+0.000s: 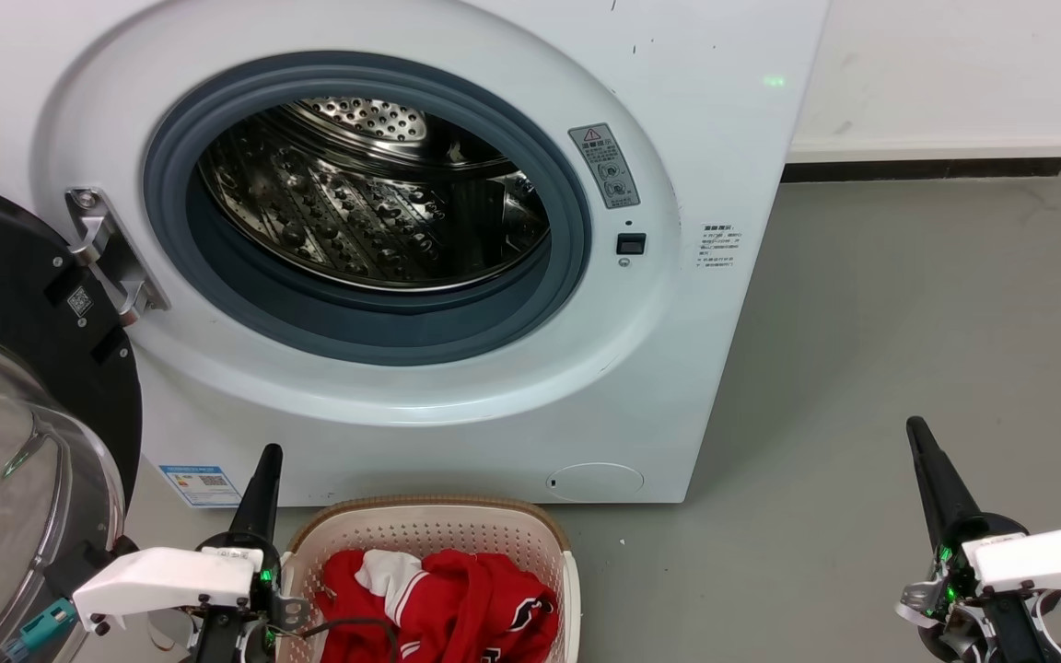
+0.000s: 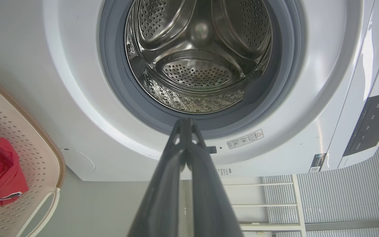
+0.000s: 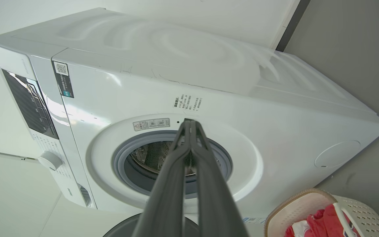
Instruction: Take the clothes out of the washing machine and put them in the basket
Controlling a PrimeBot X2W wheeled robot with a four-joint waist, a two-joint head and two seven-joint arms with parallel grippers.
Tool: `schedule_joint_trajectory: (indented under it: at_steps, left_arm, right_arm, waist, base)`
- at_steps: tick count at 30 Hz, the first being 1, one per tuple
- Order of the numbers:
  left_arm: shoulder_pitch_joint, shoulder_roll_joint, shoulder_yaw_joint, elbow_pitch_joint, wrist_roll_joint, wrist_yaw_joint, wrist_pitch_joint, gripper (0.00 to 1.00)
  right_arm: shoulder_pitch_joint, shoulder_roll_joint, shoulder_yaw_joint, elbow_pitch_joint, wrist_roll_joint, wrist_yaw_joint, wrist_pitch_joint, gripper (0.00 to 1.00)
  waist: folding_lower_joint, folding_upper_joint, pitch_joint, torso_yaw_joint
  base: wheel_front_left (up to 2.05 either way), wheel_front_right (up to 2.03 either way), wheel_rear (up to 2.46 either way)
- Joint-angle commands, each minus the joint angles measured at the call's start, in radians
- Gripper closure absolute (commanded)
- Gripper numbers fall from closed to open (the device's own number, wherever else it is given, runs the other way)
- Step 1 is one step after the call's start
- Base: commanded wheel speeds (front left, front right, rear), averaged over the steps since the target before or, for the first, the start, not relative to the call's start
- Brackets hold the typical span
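Left gripper (image 1: 269,453): lower left of the head view, just beside the basket's left wall. Two long dark fingers were pressed together tip to tip, clenched on nothing. In the left wrist view the tips pointed at the lower lip of the porthole.

Right gripper (image 1: 915,429): lower right of the head view, over bare floor and well apart from the basket. Its fingers were likewise closed on each other and held nothing. In the right wrist view they lay across the porthole's upper rim.

Basket (image 1: 427,534): cream plastic with perforated sides and a brown woven-look rim. It stood on the floor (image 1: 908,304) at the foot of the washing machine, near the middle of its front.

Clothes (image 1: 466,599): red fabric heaped inside the basket. One piece showed white panels, thin stripes and dark marks. A dark cable from the left arm crossed the heap's front.

Washing machine (image 1: 494,405): white front-loader that stood on the floor near its far edge, where a dark skirting (image 1: 917,168) ran under the wall.

- Porthole: rimmed in grey rubber.
- Drum (image 1: 374,203): perforated steel, with its walls and ribs in plain sight.
- Door (image 1: 5,276): black-framed glass, swung wide open to the left on a steel hinge (image 1: 107,249).
- Warning sticker (image 1: 604,166): right of the porthole, above a small black latch slot (image 1: 631,243).
- Blue label (image 1: 201,484): at the lower left corner of the front.
- Round cover (image 1: 595,481): at the lower right of the front.
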State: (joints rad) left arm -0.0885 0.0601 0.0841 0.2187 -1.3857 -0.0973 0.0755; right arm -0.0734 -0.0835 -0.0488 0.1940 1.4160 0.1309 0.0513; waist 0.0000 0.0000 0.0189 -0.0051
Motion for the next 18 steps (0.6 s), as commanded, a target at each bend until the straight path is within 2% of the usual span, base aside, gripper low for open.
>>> schedule_joint_trajectory:
  at_steps: [1,18]
  left_arm:
    - [-0.019,-0.002,0.006,0.001,-0.02,-0.009,0.005,1.0]
    - [-0.022,-0.008,0.024,0.019,-0.154,-0.028,0.028,1.0]
  right_arm:
    - [-0.02,-0.002,-0.003,0.002,0.024,0.0,0.003,1.0]
    - [-0.032,0.002,-0.017,0.034,0.158,0.0,0.021,1.0]
  waist:
    - [0.0,0.0,-0.001,0.0]
    - [0.0,0.0,-0.01,0.003]
  base:
    - [0.0,0.0,0.0]
    - [0.0,0.0,0.0]
